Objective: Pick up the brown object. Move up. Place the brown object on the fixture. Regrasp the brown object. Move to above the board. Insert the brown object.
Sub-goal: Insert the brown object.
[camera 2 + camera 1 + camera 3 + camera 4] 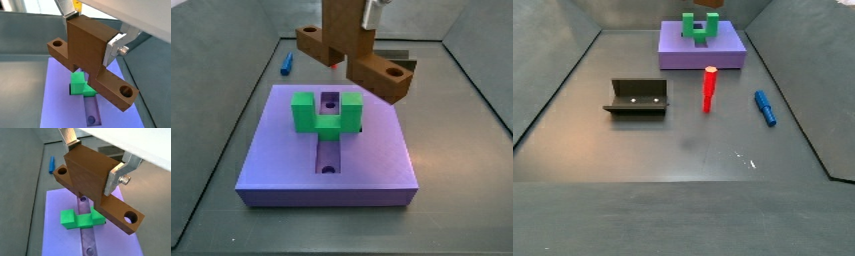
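The pincer [90, 37] pinches the brown T-shaped wooden block [90, 62] in the air above the big flat purple board [358, 155] with its green U-shaped block [327, 113], and a crooked drop could jam it.

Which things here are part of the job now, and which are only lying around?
Part of the job:
- brown object, held in the hand above the board
- board
- fixture, standing empty

Lying about:
- red peg, upright on the floor
- blue peg
- green block on the board
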{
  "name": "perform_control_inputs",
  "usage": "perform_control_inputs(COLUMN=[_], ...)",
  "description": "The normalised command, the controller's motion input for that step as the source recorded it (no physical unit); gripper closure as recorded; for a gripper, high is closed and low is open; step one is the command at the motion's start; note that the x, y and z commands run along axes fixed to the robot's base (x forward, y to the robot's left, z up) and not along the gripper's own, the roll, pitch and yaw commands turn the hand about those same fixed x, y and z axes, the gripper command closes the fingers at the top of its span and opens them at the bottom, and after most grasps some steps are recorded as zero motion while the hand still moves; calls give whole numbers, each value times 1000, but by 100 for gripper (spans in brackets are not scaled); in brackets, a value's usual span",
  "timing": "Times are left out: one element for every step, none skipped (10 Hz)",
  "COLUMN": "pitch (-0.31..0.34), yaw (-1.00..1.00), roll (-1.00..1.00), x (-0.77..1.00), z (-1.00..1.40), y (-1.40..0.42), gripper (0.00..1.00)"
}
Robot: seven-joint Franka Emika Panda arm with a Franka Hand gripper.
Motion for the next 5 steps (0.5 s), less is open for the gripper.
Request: perform_control_inputs(pitch=[-201,-331,-376,-359,-287], yaw=[-671,-649,-663,-746,-826], roll=[-123,-179,-199,-191,-107], x=[-69,-191,-146,-31,-23], z=[-9,-149,-234,-160,-57], y=[-177,-74,-43,0,0], gripper=[100,100,100,100,100])
